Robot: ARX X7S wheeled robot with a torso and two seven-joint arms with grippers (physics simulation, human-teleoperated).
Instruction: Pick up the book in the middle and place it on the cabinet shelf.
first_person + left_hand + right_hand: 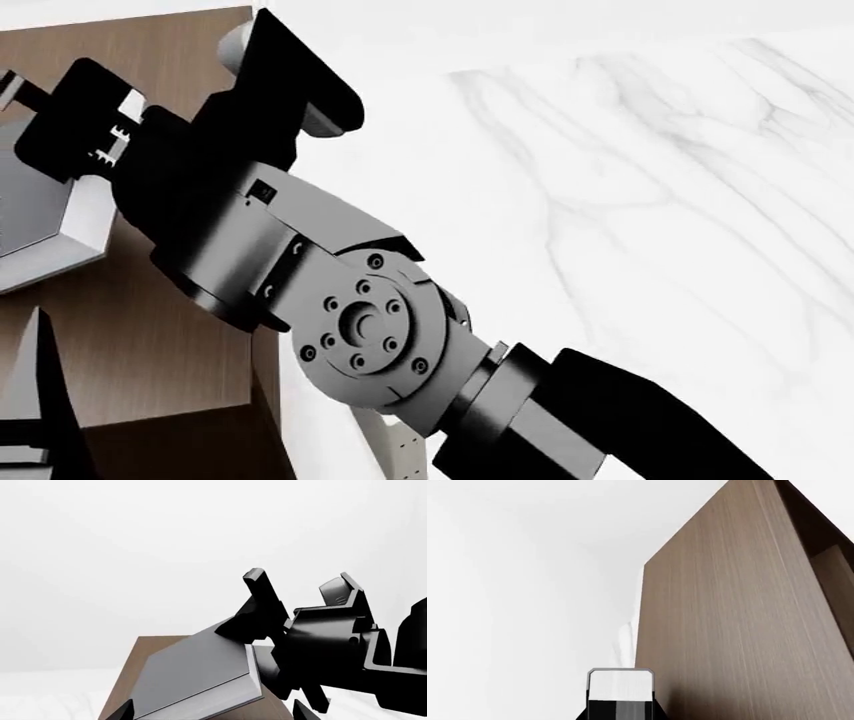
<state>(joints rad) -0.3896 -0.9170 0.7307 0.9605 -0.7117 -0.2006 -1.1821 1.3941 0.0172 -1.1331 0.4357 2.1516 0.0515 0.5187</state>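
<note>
The dark grey book (193, 670) with white page edges is held tilted above the brown wood-grain cabinet (150, 647). In the head view the book (34, 215) shows at the far left above the cabinet top (147, 330). My left gripper (212, 712) is open, its two fingertips on either side of the book's near end, not pressing it. My right gripper (300, 580) holds the book. In the right wrist view the book's end shows between the fingertips, beside the cabinet's side wall (727, 630).
My right arm (347, 320) reaches across the head view from lower right to the cabinet top. A white marble-patterned floor (641, 180) lies to the right of the cabinet. The two cream-coloured books are out of view.
</note>
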